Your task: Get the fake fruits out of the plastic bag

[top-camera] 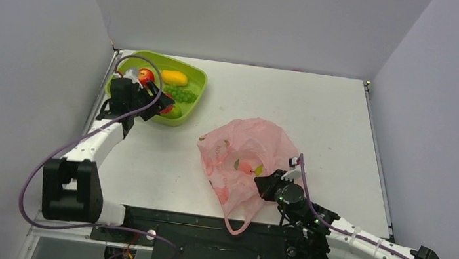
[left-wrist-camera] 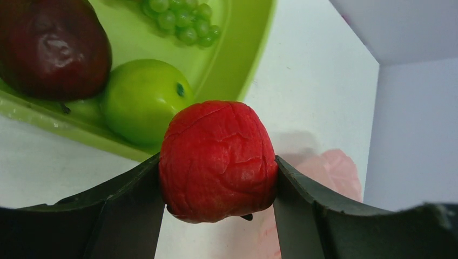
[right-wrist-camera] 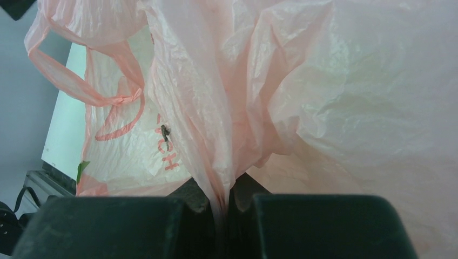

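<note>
Red apple (left-wrist-camera: 217, 161) sits clamped in our left gripper (left-wrist-camera: 218, 181), the green tray (left-wrist-camera: 237, 65) just ahead and below; our right gripper (right-wrist-camera: 227, 197) pinches a fold of the plastic bag (right-wrist-camera: 345, 108).

A lime-green tray (top-camera: 196, 90) holds a mango (top-camera: 174, 78) and grapes (top-camera: 182, 94).

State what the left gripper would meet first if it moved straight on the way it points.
Probably the green apple in the lime-green tray, just beyond the red apple the left gripper grips; depth is unclear, so perhaps the tray's rim.
</note>
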You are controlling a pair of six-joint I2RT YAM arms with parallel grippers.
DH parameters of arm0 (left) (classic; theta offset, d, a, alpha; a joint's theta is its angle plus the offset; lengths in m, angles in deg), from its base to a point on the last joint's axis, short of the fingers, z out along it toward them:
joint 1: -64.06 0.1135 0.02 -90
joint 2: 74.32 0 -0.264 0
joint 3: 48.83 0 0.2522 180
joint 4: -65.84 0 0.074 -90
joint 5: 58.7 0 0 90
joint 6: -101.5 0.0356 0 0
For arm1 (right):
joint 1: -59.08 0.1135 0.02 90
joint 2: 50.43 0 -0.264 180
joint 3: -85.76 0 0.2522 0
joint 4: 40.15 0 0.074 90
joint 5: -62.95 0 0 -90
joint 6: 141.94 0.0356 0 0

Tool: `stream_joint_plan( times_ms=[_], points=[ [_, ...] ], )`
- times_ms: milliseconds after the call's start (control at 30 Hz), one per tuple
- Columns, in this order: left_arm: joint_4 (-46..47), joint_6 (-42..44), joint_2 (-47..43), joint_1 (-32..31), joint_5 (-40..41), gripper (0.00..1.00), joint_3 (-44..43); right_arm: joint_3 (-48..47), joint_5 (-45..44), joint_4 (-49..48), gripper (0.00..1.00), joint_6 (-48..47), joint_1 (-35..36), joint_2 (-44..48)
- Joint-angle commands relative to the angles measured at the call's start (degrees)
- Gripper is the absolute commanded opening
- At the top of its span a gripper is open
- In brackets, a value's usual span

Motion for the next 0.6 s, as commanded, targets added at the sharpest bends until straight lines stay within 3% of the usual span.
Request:
stream_joint_plan(
  times_ms=[0, 133, 267, 400, 467, 567],
  points=[
    [7.62, -2.13, 11.10, 0.27, 2.36, 0.33, -9.48, 0.40, 1.32, -1.54, 0.00, -1.29, -1.56, 0.84],
    [4.96, -0.59, 23.01, -0.42, 5.06, 0.45, -19.57, 1.04, 2.55, -1.78, 0.00, -1.31, -2.36, 2.08],
    [-6.47, 7.47, 35.13, -4.69, 11.79, 0.64, -33.12, 1.72, 3.11, -1.81, 0.00, -1.08, -2.75, 4.11],
    [-11.75, 13.93, 41.22, -8.22, 18.36, 0.88, -42.52, 1.83, 3.75, -1.56, 0.00, -1.03, -3.04, 5.46],
    [-14.76, 15.96, 42.96, -9.80, 23.09, 0.95, -45.89, 1.76, 4.14, -1.47, 0.00, -0.98, -3.15, 5.81],
    [-16.85, 16.57, 44.04, -10.39, 25.73, 0.97, -48.13, 1.71, 4.50, -1.37, 0.00, -0.87, -3.43, 6.06]
  ],
)
